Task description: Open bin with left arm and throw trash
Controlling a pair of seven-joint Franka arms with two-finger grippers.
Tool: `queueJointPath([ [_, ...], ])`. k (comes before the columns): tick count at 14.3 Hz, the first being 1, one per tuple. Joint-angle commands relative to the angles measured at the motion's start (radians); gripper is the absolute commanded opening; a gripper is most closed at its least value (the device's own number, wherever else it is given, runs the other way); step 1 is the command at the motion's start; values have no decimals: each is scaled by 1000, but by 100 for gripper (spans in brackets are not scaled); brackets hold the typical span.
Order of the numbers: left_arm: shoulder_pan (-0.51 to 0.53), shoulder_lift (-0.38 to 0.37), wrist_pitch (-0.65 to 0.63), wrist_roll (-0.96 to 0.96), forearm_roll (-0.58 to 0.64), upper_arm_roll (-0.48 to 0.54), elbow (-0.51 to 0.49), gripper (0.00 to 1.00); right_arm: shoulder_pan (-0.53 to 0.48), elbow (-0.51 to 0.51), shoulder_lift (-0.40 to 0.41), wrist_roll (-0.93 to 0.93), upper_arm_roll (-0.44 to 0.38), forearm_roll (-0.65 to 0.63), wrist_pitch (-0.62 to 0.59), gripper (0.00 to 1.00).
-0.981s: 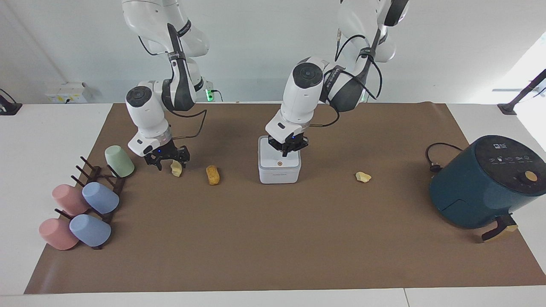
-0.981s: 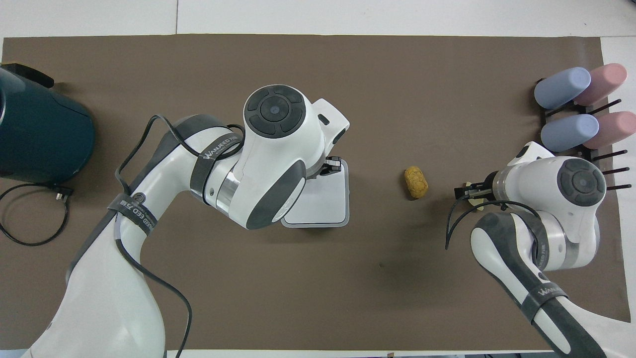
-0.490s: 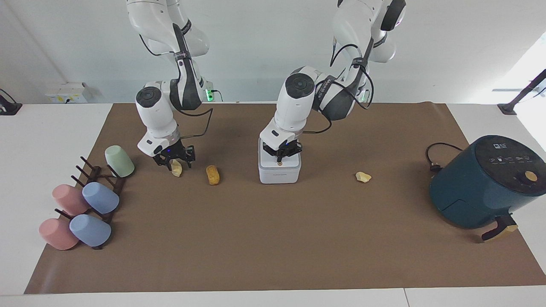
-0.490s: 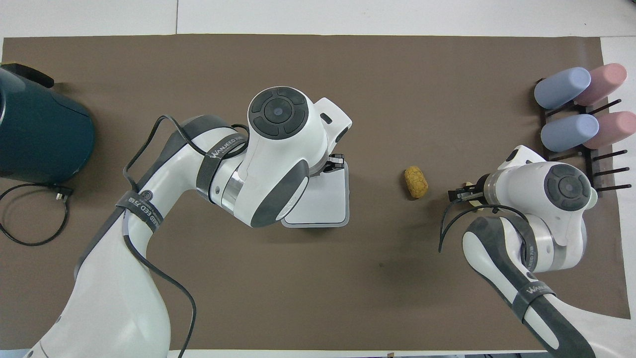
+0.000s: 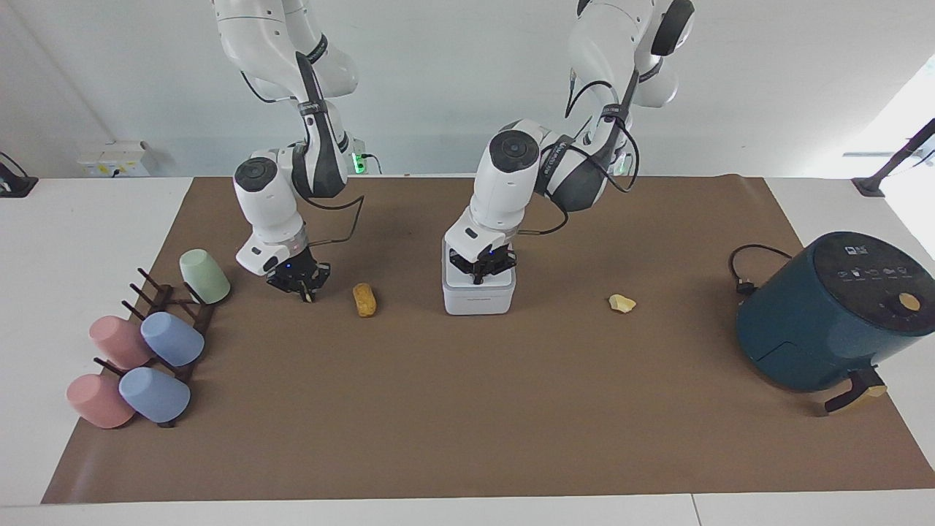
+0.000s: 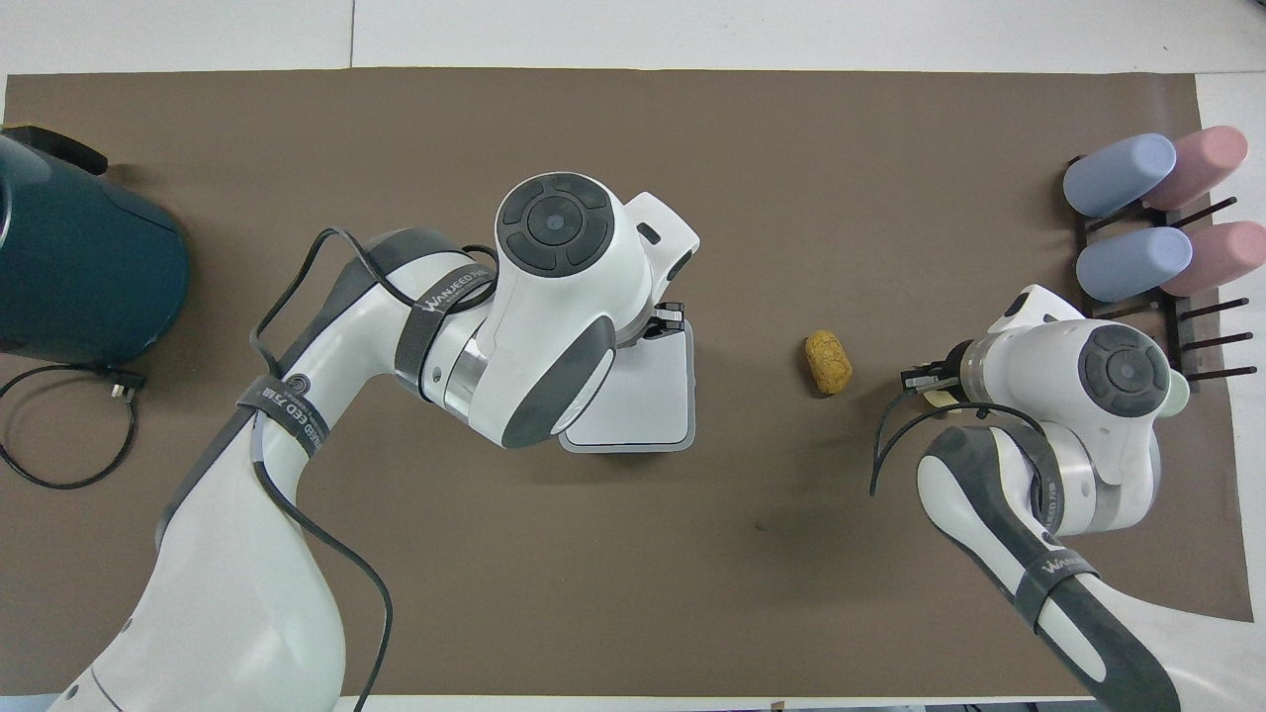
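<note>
The white bin (image 5: 478, 296) stands mid-table with its lid down; it also shows in the overhead view (image 6: 648, 396). My left gripper (image 5: 479, 276) is shut, its tips down on the lid where the round button sits, hiding the button. My right gripper (image 5: 302, 291) is low on the mat, shut on a pale yellow lump (image 5: 309, 296) that barely shows between its fingers. The orange-brown piece (image 5: 364, 299) lies on the mat between that lump and the bin. A second pale yellow lump (image 5: 621, 303) lies between the bin and the air fryer.
A dark teal air fryer (image 5: 825, 314) with its cable stands at the left arm's end. A dark rack (image 5: 175, 314) with pink and blue cups and a green cup (image 5: 204, 276) stands at the right arm's end, close to my right gripper.
My left gripper came down from above the lid onto the button. My right gripper shifted toward the bin, dropped over the pale yellow lump and closed on it.
</note>
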Motion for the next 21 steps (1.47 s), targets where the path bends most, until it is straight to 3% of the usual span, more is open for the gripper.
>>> queueJointPath([
  [1,-15,19,14,-12,23,13,17,0,-7,16,-47,14,8,4,-64,0],
  [9,-16,16,20,4,68,13,-21,0,13,209,-65,137,9,6,-231,0],
  [14,-19,6,82,4,77,13,-82,0,14,361,-72,201,38,12,-426,0],
  [21,-25,3,133,2,91,13,-127,0,13,372,-75,425,154,19,-408,0],
])
